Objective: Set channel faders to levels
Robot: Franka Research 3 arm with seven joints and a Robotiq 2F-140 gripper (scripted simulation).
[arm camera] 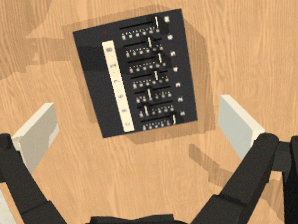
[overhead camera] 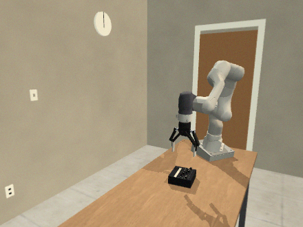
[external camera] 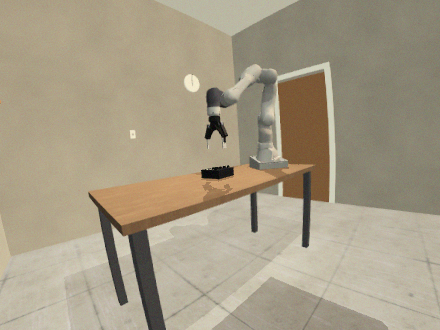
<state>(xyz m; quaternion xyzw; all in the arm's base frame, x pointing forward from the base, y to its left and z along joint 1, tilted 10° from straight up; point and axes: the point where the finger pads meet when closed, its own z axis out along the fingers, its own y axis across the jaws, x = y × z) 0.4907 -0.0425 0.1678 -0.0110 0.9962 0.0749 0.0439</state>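
Your hand (overhead camera: 184, 150) hung well above the counter (overhead camera: 144, 203), pointing straight down, fingers spread to their widest and nothing between them. The pale fingertips framed the lighting desk (arm camera: 135, 71) in the wrist view, one on either side, both clear of it.

The lighting desk (overhead camera: 182, 177) sat flat on the wooden counter, a short way in front of the arm's base (overhead camera: 217, 152), roughly below the hand. In the exterior view you saw it as a low black box (external camera: 217, 172) near the far end of the counter (external camera: 165, 197), with the hand (external camera: 216, 144) high over it and a visible gap between the two.

From the wrist view, the desk lay slightly rotated relative to the hand. A pale tape strip (arm camera: 117, 87) ran along one side of its top face, and a stack of fader rows (arm camera: 152, 76) lay beside it, each with a small light cap. Tape writing and cap positions against the scale were too small to read.

The hand's shadow fell on the counter beside the desk.
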